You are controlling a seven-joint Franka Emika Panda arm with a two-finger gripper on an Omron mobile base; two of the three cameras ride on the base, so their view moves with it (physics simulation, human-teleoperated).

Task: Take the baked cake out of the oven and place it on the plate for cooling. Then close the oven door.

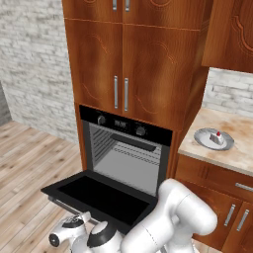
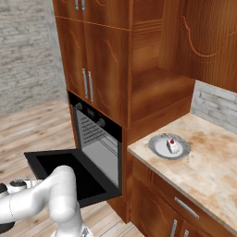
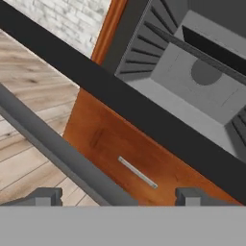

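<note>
On the counter (image 2: 208, 171), near its front-left corner, the plate (image 2: 159, 149) carries the baked cake (image 2: 172, 146); the oven door (image 1: 99, 196) hangs open, and the gripper (image 3: 117, 196) spreads wide, empty, beside the door's handle (image 3: 57, 151).

- 1 oven (image 1: 129, 157), with 2 round knobs (image 1: 101, 119) and 1 display
- 1 oven door (image 1: 101, 197), folded down flat, with 1 bar handle (image 3: 57, 153) just ahead of the gripper's fingertips
- 1 plate (image 2: 159, 149) on 1 counter (image 2: 203, 171)
- 1 cake (image 2: 172, 146) on that plate
- 1 gripper (image 3: 115, 197), 2 fingertips
</note>
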